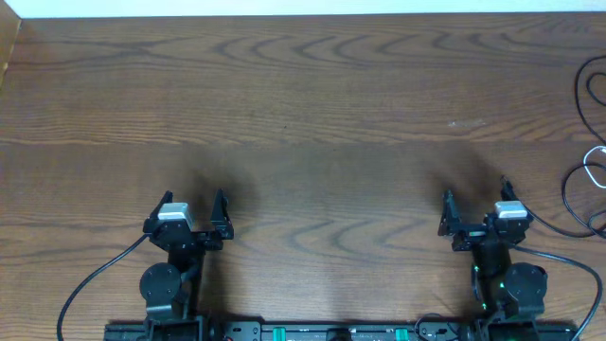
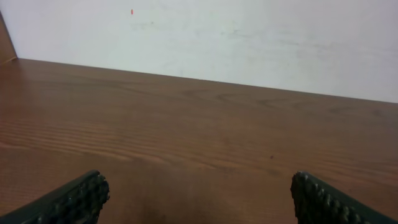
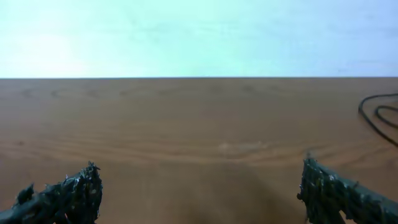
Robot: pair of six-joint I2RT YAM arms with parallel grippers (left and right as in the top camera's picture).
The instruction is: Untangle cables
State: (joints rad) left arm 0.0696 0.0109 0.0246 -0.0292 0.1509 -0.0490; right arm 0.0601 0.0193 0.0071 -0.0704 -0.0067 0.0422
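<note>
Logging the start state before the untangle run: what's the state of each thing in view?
Left arm: jaws open, holding nothing.
Right arm: jaws open, holding nothing.
Cables: loose loops lying at the far right, partly out of frame, untouched.

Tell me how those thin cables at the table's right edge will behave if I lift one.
Probably floppy: the black cables lie in loose curved loops, so a lifted one should sag. Likely light, being so thin. The white cable lies among them, so pulling one may drag the bunch.
</note>
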